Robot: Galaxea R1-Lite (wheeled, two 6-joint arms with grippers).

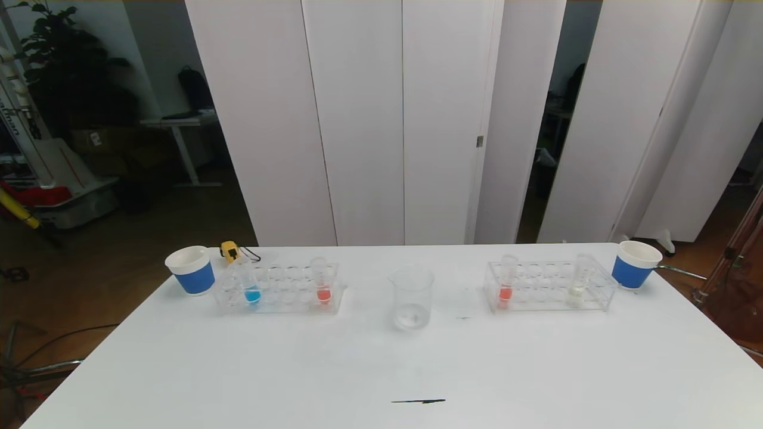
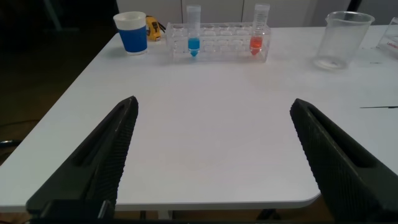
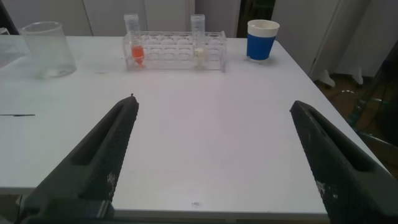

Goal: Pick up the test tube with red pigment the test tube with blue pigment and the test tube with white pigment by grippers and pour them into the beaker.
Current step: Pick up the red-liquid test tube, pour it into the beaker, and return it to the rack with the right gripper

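Observation:
The clear beaker (image 1: 412, 297) stands mid-table, between two clear racks. The left rack (image 1: 280, 290) holds the test tube with blue pigment (image 1: 248, 281) and a test tube with red pigment (image 1: 322, 281). The right rack (image 1: 548, 286) holds another red tube (image 1: 506, 282) and the test tube with white pigment (image 1: 579, 281). Neither arm shows in the head view. My left gripper (image 2: 213, 106) hangs open over the table's near edge, well short of the blue tube (image 2: 193, 32) and red tube (image 2: 259, 31). My right gripper (image 3: 213, 104) is likewise open, far from the white tube (image 3: 198, 40) and red tube (image 3: 134, 40).
A blue-and-white paper cup (image 1: 191, 270) stands at the far left beside a small yellow object (image 1: 229, 251); another cup (image 1: 635, 264) stands at the far right. A thin dark streak (image 1: 418, 401) lies near the front edge. White panels rise behind the table (image 1: 381, 363).

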